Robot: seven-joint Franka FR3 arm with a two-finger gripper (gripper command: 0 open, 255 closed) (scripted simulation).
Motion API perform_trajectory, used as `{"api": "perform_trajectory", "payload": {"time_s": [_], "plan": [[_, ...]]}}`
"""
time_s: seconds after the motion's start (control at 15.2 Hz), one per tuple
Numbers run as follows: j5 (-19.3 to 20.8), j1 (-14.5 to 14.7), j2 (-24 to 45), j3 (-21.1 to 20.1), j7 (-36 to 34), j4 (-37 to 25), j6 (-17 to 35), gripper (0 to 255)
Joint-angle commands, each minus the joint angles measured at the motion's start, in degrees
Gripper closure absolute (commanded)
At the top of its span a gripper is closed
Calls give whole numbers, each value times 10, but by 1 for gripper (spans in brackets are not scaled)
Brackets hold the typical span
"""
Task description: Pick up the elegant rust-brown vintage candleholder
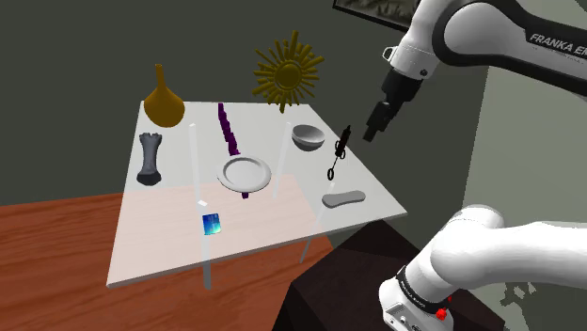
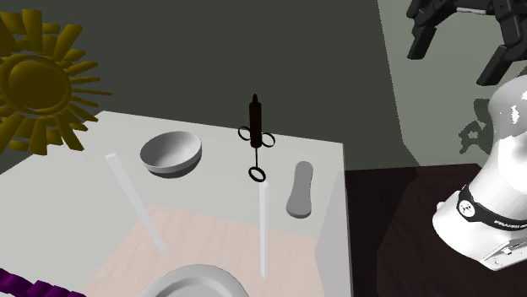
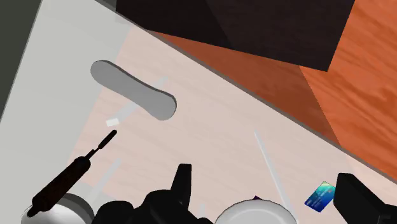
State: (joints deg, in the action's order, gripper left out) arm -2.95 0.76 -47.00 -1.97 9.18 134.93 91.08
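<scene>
Holding: nothing; the gripper (image 1: 374,128) has its two black fingers (image 3: 182,184) spread wide, with only air between them (the second exterior view (image 2: 460,49) shows the same wide gap).
Gripper place: up in the air above the side of the table (image 1: 169,246) that is toward the shoulder view's right, higher than the black syringe-like tool (image 1: 339,150).
Candleholder: the brown candleholder (image 1: 162,100), with a round belly and a thin neck, stands upright at the far corner of the table on the shoulder view's left, well apart from the gripper.
Near the candleholder: a grey column-shaped piece (image 1: 149,158) stands in front of it, along the same table edge.
Middle of the table: a purple twisted stick (image 1: 229,132) reaches to a round grey plate (image 1: 245,173); a small blue card (image 1: 212,223) lies nearer to the front edge.
Below the gripper: a grey bowl (image 1: 309,137) is just beside the syringe-like tool, and a flat grey oblong piece (image 1: 343,198) lies near the table edge by the stand (image 1: 329,282).
Behind the table: a golden sunburst ornament (image 1: 287,71) is against the dark wall.
Floor: reddish wood boards (image 1: 47,244) show through the pale see-through tabletop.
</scene>
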Motion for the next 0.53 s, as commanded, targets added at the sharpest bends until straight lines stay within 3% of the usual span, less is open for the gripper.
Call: {"api": "perform_trajectory", "payload": {"time_s": [0.0,0.46], "plan": [[0,0,0,0,0,0,0,0],[18,-47,74,8,-49,47,142,0]]}}
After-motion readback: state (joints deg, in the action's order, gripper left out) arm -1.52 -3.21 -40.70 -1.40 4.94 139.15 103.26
